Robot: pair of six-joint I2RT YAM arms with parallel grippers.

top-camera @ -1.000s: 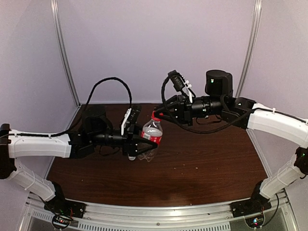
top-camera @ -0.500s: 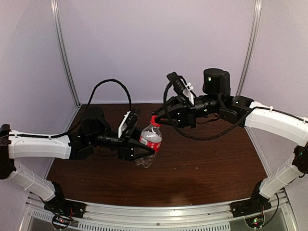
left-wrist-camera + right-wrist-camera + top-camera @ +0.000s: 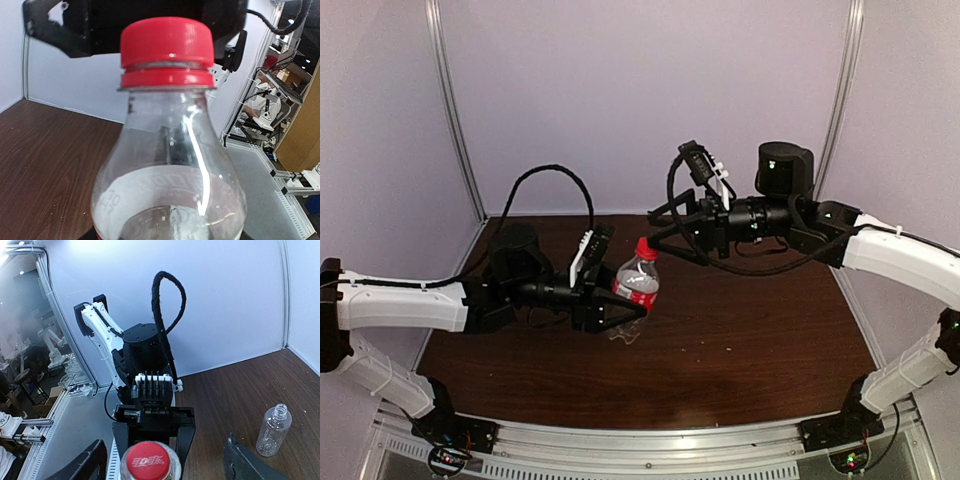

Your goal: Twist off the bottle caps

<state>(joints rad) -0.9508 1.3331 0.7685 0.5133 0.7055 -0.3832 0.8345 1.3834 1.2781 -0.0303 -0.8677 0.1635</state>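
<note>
A clear bottle with a red label band is tilted above the table, with my left gripper shut on its lower body. Its red cap sits on the neck. In the left wrist view the red cap and the bottle's shoulder fill the frame, and my own fingers are hidden under the bottle. My right gripper stands open just right of the cap. In the right wrist view its fingers flank the red cap without touching it.
A plain clear bottle stands uncapped on the brown table, below and beside the held one; from above it is hidden behind my left gripper. The purple back wall and metal posts close the far side.
My right gripper has opened off the red cap and drawn back slightly to the right. The left gripper keeps its hold, and the bottle has shifted a little.
</note>
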